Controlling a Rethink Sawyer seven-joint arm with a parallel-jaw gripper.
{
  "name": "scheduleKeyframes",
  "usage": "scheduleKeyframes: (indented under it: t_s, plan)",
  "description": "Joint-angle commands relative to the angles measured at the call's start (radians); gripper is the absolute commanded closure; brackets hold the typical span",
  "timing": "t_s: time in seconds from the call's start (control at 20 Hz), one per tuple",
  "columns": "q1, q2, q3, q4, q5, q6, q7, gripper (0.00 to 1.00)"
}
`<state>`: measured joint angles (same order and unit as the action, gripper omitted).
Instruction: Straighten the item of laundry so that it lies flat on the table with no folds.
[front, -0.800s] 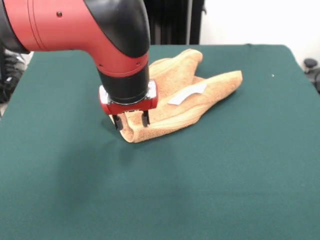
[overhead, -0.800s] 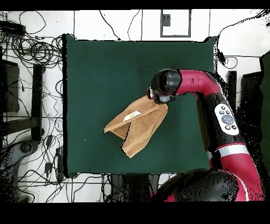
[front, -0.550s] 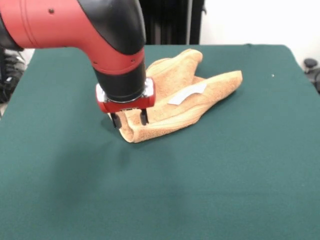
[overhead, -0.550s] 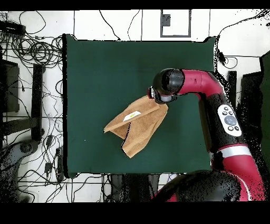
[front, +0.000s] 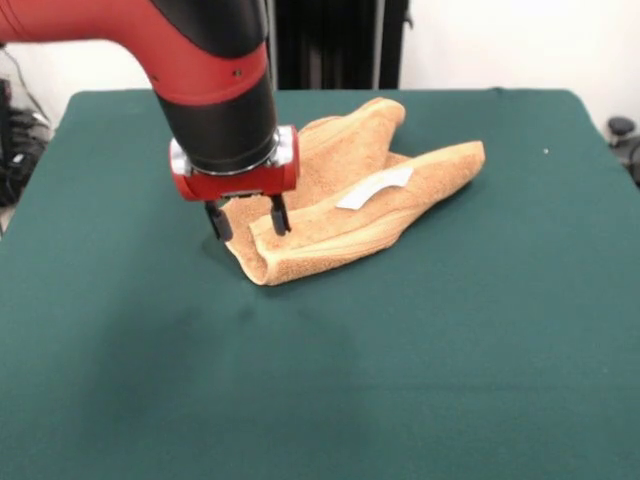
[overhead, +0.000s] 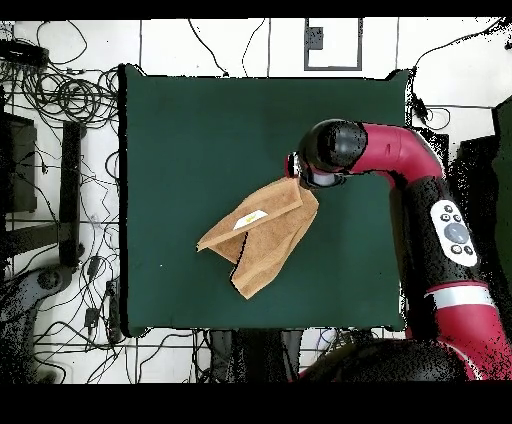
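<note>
Orange-tan towel (front: 350, 190), folded, on green table (front: 450, 330)

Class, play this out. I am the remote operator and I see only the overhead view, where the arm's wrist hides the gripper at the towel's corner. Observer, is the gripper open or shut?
Observer: The front view shows the gripper open, its two fingers apart.
Operator: Is it gripping the towel?
Observer: It seems not. The fingers straddle the corner edge of the towel, one in front of the cloth and one over the table, with nothing pinched.
Operator: Does that corner lie flat?
Observer: No, its edge curls up in a raised fold.
</note>
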<state>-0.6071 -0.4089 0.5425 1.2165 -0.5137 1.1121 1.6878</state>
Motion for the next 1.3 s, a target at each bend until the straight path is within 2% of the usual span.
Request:
scheduleKeyframes:
  t_s: [0.05, 0.45, 0.7, 0.85, 1.05, 1.2, 1.3]
  plan:
    - [0.073, -0.035, -0.051, 0.067, 0.101, 0.044, 0.19, 0.0]
    - [0.139, -0.042, -0.135, 0.09, 0.237, 0.089, 0.335, 0.0]
    - [0.185, -0.02, -0.186, 0.109, 0.295, 0.012, 0.387, 0.0]
    - [0.213, -0.019, -0.223, 0.13, 0.351, 0.033, 0.44, 0.0]
    - [0.257, -0.005, -0.288, 0.102, 0.331, 0.036, 0.436, 0.0]
    - [0.266, 0.014, -0.303, 0.102, 0.358, 0.003, 0.453, 0.0]
    - [0.277, 0.03, -0.318, 0.087, 0.378, 0.035, 0.472, 0.0]
